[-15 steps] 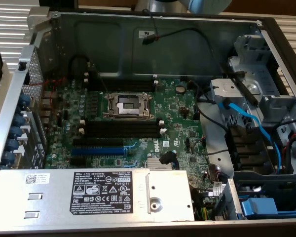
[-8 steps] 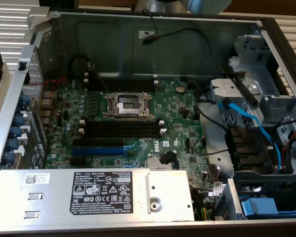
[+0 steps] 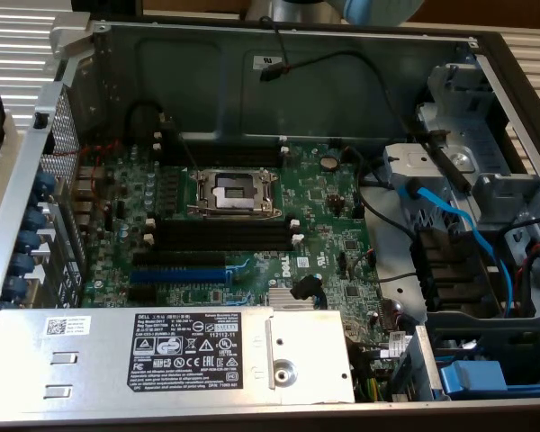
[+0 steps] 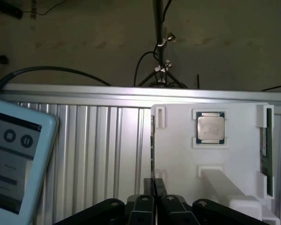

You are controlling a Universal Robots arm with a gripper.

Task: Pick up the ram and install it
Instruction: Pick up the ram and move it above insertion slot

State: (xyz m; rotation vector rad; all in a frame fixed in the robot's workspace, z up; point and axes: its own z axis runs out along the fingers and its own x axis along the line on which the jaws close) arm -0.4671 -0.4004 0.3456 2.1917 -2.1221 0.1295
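Not much of the job is done yet, from where I stand. In the wrist view the gripper (image 4: 154, 183) hangs over a white holder (image 4: 178, 154) on the ribbed metal bench (image 4: 98, 140). Its jaws are drawn nearly together high above a thin dark strip standing on edge along the side of the holder nearest the touch-screen tablet (image 4: 14, 159). I take that strip for the ram (image 4: 152, 140), seen edge-on, and the jaws are shut above it, not gripping it. The stick sits in its holder, not lifted out.

The same holder carries a processor chip (image 4: 210, 129) in a square pocket. A second green memory stick (image 4: 264, 154) stands along the opposite side, well apart from the jaws.

In the exterior view the open computer case (image 3: 252, 63) waits with its motherboard (image 3: 324, 207) bare. The black memory slots (image 3: 220, 232) with white end clips hold nothing, and the processor socket (image 3: 232, 192) just above them is open too. By my reckoning the pick has yet to reach the grasp, and the carrying over and seating in a slot are all left to do.
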